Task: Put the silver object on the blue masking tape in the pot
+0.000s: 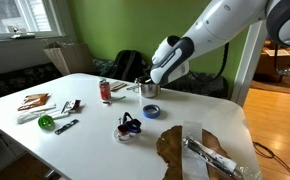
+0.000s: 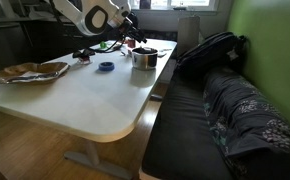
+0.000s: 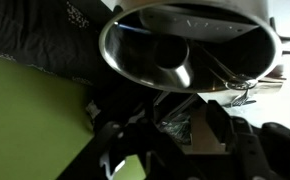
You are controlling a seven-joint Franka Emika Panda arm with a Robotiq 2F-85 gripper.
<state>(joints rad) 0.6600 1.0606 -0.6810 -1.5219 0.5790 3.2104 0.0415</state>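
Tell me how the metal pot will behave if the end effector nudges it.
The metal pot looks thin-walled and shiny, so probably light and slippery; a nudge would likely slide it across the smooth white table. Its wide, low shape suggests it won't tip easily. Likely rigid, not fragile.

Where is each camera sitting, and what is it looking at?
Exterior view: stands across the table from the green wall, facing it; arm and gripper hang over the pot.
Exterior view: sits by the sofa, looks along the table; arm shows far off.
Wrist view: rides the wrist, stares into the pot; fingers show.
Both exterior views share table, pot, blue tape.
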